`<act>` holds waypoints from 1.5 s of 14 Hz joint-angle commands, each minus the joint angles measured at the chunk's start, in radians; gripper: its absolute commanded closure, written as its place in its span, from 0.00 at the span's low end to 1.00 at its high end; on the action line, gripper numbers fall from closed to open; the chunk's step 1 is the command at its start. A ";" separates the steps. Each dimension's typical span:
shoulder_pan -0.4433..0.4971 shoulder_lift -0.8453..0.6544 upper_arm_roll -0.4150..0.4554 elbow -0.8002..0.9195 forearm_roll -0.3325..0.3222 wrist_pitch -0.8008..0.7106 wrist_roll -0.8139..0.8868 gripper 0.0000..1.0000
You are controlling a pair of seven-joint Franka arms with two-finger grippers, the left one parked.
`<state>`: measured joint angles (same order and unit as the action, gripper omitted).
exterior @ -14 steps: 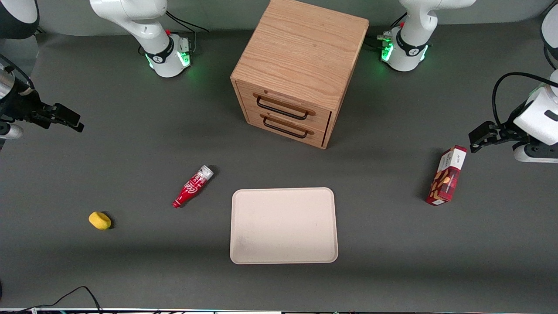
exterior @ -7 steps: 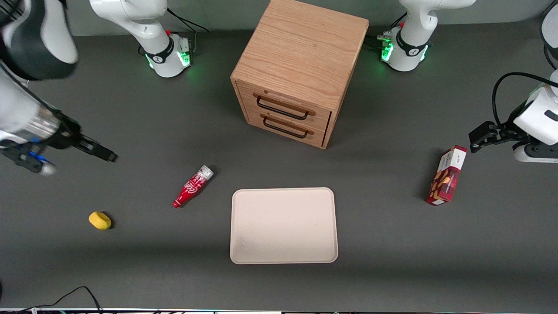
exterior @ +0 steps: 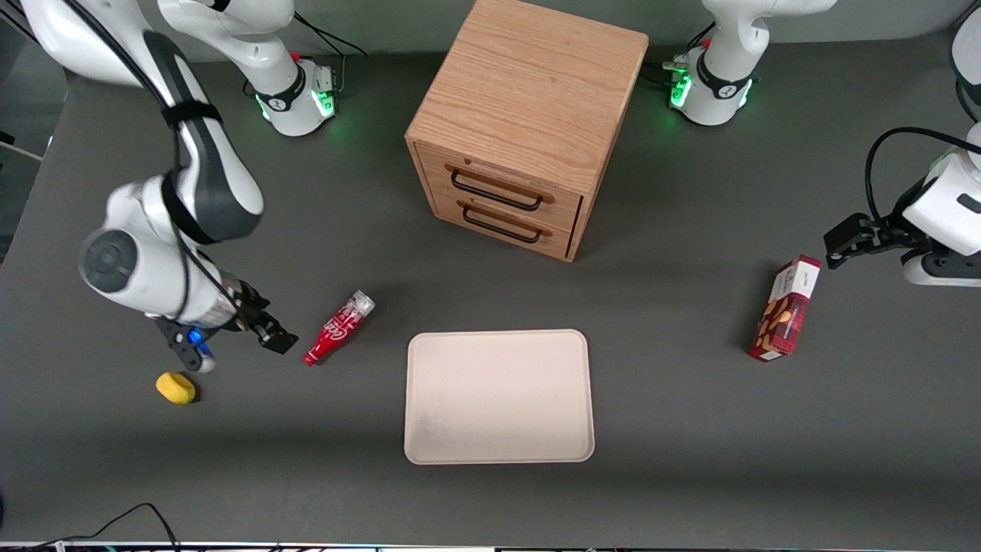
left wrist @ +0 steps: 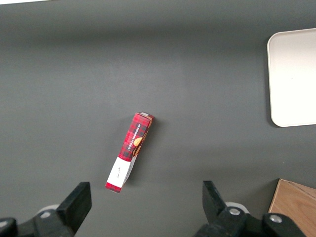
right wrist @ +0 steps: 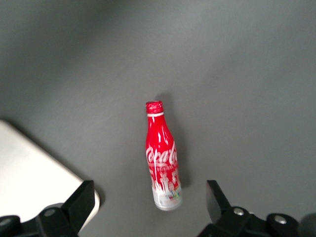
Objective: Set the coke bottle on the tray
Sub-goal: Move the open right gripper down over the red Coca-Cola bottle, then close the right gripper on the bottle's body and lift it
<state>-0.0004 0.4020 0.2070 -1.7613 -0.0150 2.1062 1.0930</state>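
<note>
**Gripper spread wide above the lying coke bottle**

Toward the working arm's end of the dark grey surface (exterior: 690, 475), a small yellow object (exterior: 175, 387) lies near the front edge. Just above and beside it hangs the gripper (exterior: 234, 346), held over the surface a little short of the bottle. Its fingers (right wrist: 81, 200) are spread wide apart and hold nothing; in the wrist view the bottle's silvery base end shows in the gap between them, with the surface visible all around it.

The coke bottle (exterior: 338, 327) lies flat on its side on the surface, touching neither the gripper nor the tray. Its red cap points toward the front edge and toward the working arm's end, and its silvery-clear base points toward the cabinet. The white script logo faces up.

Next comes the tray (exterior: 499, 396), flat on the surface near the middle of the front edge, just beside the bottle but apart from it. A wooden cabinet (exterior: 529, 123) with two drawers stands farther from the front camera than the tray, its drawer fronts turned toward the tray.

Toward the parked arm's end, a red snack box (exterior: 785, 310) lies well apart from the tray.
</note>
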 commanded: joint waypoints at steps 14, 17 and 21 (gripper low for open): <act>0.033 0.238 0.071 -0.020 -0.186 0.138 0.217 0.16; 0.033 0.247 0.072 -0.029 -0.204 0.138 0.217 0.18; 0.033 0.248 0.072 -0.035 -0.207 0.138 0.215 0.65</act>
<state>0.0339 0.6546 0.2714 -1.7900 -0.1946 2.2320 1.2828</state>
